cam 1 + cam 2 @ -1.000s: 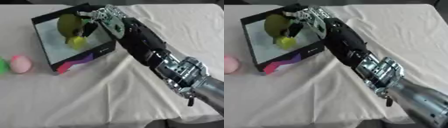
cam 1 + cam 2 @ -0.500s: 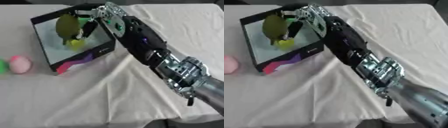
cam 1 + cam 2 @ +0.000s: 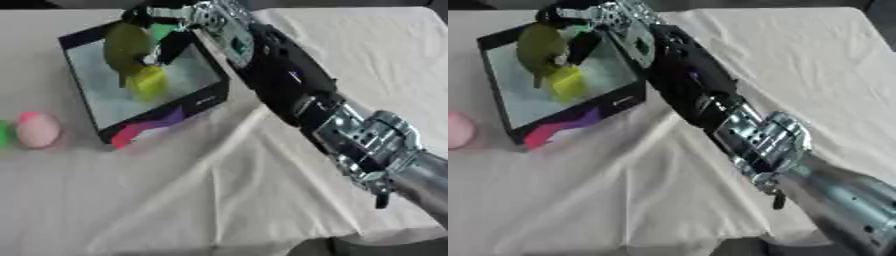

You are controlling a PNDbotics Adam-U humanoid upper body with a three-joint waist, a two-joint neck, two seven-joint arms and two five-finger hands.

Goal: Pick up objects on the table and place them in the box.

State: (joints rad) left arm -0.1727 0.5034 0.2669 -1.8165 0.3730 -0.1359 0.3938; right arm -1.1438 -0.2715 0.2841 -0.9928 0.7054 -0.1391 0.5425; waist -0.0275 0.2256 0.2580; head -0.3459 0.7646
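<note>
Over the open box at the table's far left, the right hand reaches in from the lower right, its fingers curled down beside an olive-green fruit. The blur hides whether those fingers actually grip the fruit or only hang against it; they look bent rather than straight. Just below the green fruit, touching or nearly touching it, a yellow piece lies inside the box on its pale floor. The box is black-walled, with a purple and red pattern on its near corner, and sits askew on the white cloth. The black forearm runs diagonally across the cloth, ending in a silver joint near the right edge. To the box's left, well apart from the hand, a pink ball rests on the cloth, with a green object touching it at the frame edge. The left hand does not show in either view.
</note>
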